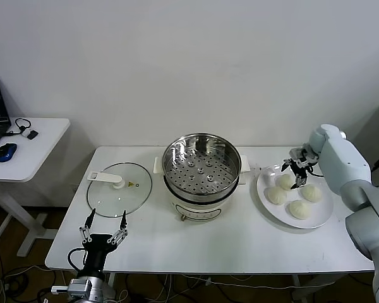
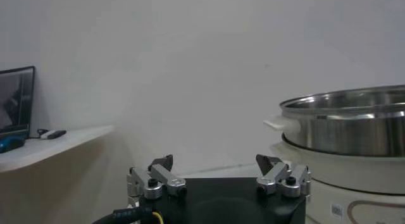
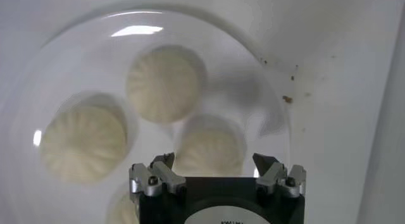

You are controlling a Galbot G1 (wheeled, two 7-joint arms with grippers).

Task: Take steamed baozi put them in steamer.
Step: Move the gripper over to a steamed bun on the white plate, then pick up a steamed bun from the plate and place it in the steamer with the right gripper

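Observation:
Four cream-white baozi lie on a round white plate (image 1: 325, 213) at the table's right: one at the far left (image 1: 284, 182), one at the left (image 1: 276, 196), one at the right (image 1: 312, 192) and one in front (image 1: 299, 209). My right gripper (image 1: 296, 172) hangs open just above the far-left one. In the right wrist view my right gripper (image 3: 214, 161) is open over one baozi (image 3: 212, 149), with two more (image 3: 164, 83) (image 3: 82, 143) farther on the plate (image 3: 76, 61). The steel steamer (image 1: 201, 165) stands empty mid-table. My left gripper (image 1: 104, 228) is open at the front left.
A flat glass lid (image 1: 119, 188) with a white handle lies left of the steamer, just beyond my left gripper. The left wrist view shows my left gripper (image 2: 214, 162) and the steamer (image 2: 354, 121) off to one side. A white side table (image 1: 25, 148) with a mouse stands at the far left.

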